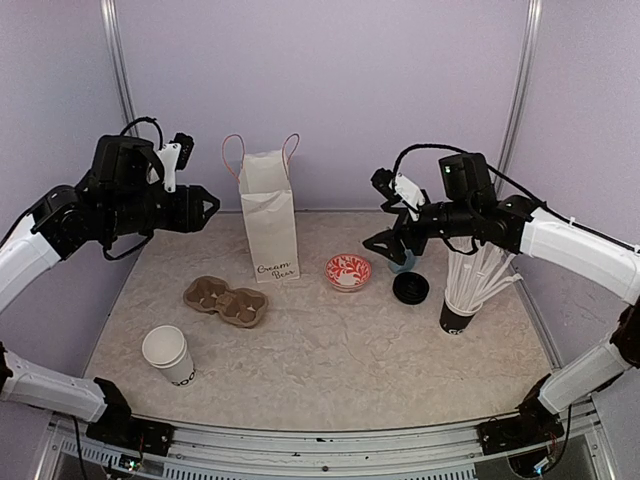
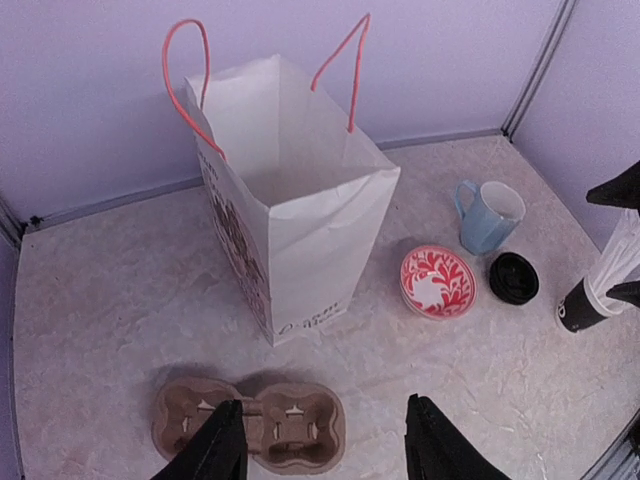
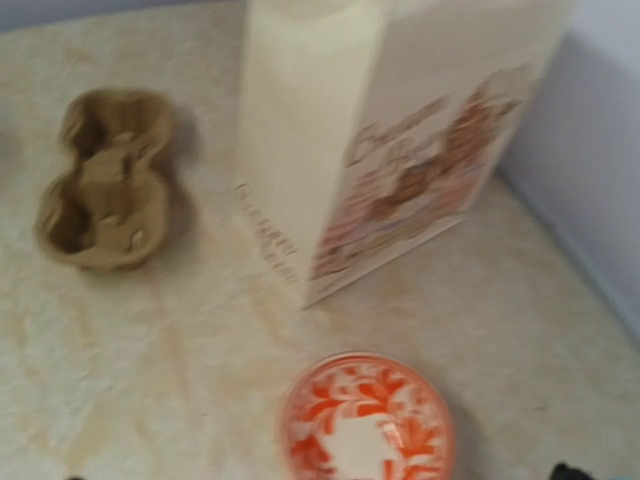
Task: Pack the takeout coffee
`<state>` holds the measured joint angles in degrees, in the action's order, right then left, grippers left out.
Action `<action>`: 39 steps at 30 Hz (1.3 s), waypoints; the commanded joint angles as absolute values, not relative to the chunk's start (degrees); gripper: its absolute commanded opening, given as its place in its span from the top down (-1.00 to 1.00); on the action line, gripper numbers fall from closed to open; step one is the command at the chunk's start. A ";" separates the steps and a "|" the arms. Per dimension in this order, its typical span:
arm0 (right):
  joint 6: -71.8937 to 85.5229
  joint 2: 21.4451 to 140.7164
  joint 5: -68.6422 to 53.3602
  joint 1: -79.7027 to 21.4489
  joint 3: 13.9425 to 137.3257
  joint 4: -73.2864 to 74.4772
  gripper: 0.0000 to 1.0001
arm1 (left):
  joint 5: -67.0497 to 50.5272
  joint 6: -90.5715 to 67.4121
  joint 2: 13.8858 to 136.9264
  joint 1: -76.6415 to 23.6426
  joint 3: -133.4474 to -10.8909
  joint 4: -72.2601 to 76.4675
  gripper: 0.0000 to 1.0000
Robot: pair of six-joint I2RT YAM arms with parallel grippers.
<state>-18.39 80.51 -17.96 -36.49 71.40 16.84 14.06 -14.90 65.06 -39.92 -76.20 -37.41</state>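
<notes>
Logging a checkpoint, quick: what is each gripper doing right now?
Left gripper: open, holding nothing.
Right gripper: open, holding nothing.

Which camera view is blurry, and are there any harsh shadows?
Right wrist: blurred throughout, print on the paper bag and the red bowl smeared; left wrist: sharp; top external: sharp, evenly lit, only faint shadows under the cup carrier.
</notes>
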 commanded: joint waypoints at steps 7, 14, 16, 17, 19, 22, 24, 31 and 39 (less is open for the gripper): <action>-27.79 81.87 -22.41 -39.37 70.89 18.58 -0.92 | 10.92 -23.94 68.67 -47.97 -77.15 -63.94 0.15; -34.72 80.64 -28.58 -39.50 67.97 21.58 -0.65 | 10.69 -32.95 68.41 -52.73 -74.39 -72.53 0.17; -36.10 80.45 -29.75 -39.52 66.28 20.95 -0.58 | 10.23 -34.83 68.04 -52.93 -72.40 -73.66 0.16; -36.83 80.68 -30.11 -39.53 65.82 21.27 -0.54 | 10.45 -35.86 68.09 -52.93 -71.49 -74.44 0.16; -37.81 81.08 -30.53 -39.55 65.65 21.92 -0.47 | 11.20 -37.77 68.33 -52.98 -69.30 -76.17 0.16; -38.28 81.19 -31.58 -39.54 65.48 22.14 -0.39 | 11.11 -39.52 68.81 -52.75 -66.16 -77.30 0.16; -38.70 81.30 -31.65 -39.52 65.46 22.36 -0.34 | 10.72 -40.38 69.26 -52.73 -64.95 -78.20 0.17; -39.08 81.65 -32.33 -39.63 64.46 22.05 -0.28 | 8.09 -41.91 68.90 -52.45 -61.95 -76.56 0.19; -39.45 81.30 -32.51 -39.77 63.37 21.77 -0.26 | 8.54 -41.26 70.41 -51.63 -60.24 -76.13 0.42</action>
